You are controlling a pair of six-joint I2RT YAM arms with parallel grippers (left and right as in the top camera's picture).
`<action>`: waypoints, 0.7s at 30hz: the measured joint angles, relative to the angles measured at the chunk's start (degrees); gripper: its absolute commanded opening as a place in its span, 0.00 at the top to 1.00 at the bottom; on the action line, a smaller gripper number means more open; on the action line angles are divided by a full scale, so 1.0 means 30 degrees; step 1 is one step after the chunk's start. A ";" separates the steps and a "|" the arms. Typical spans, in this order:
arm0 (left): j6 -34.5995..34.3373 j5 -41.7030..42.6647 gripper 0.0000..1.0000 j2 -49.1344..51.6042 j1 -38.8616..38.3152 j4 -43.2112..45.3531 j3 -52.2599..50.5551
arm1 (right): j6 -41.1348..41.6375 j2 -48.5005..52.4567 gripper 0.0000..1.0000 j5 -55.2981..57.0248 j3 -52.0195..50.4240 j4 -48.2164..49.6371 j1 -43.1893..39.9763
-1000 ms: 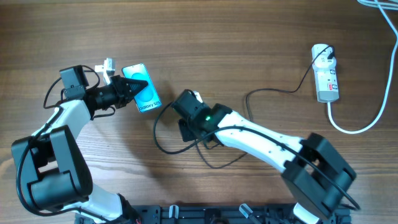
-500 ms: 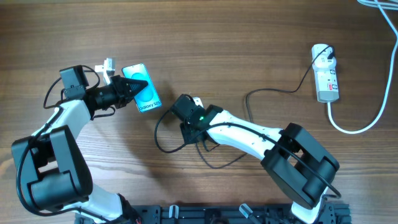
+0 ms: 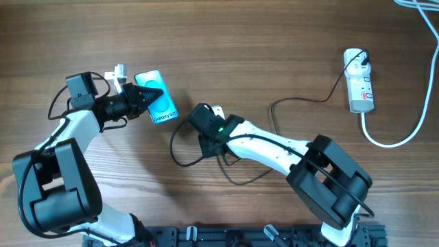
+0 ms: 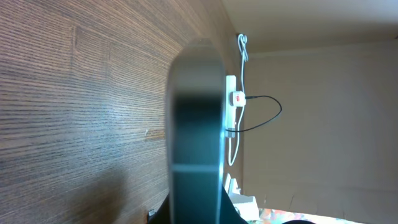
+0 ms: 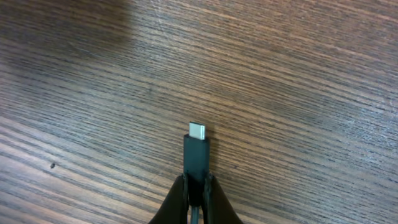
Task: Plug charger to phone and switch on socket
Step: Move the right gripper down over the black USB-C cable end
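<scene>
Right gripper point(image 5: 196, 182), clamped on the charger point(image 5: 196, 152), has lowered toward the table; left gripper point(image 3: 152, 94) clamps the phone

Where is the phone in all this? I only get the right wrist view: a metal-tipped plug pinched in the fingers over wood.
Observer: In the overhead view the phone lies screen up to the left of the right gripper, clearly apart from the charger plug it holds.
Operator: Is the phone loose?
Observer: No. The left gripper has its fingers across the phone's face and appears clamped on it.
Operator: And the cable's other end?
Observer: It sits in the socket, far over on the right side of the table.
</scene>
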 measured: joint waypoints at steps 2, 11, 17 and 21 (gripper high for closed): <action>0.0000 0.0000 0.96 0.0000 0.0000 0.0000 0.0000 | 0.0000 0.0000 0.96 -0.0080 0.0066 0.0000 0.0000; 0.0000 0.0000 0.96 0.0000 -0.0007 0.0000 0.0000 | -0.1967 -0.0211 0.86 -0.1129 0.0102 -0.1144 -0.2244; 0.0000 0.0000 0.96 0.0000 0.0000 0.0000 0.0000 | -0.2135 -0.0270 0.76 -0.1668 -0.0131 -0.1217 -0.1749; 0.0000 0.0000 0.96 0.0000 0.0000 0.0000 0.0000 | -0.1902 -0.0284 0.88 -0.1661 -0.0160 -0.1231 -0.1756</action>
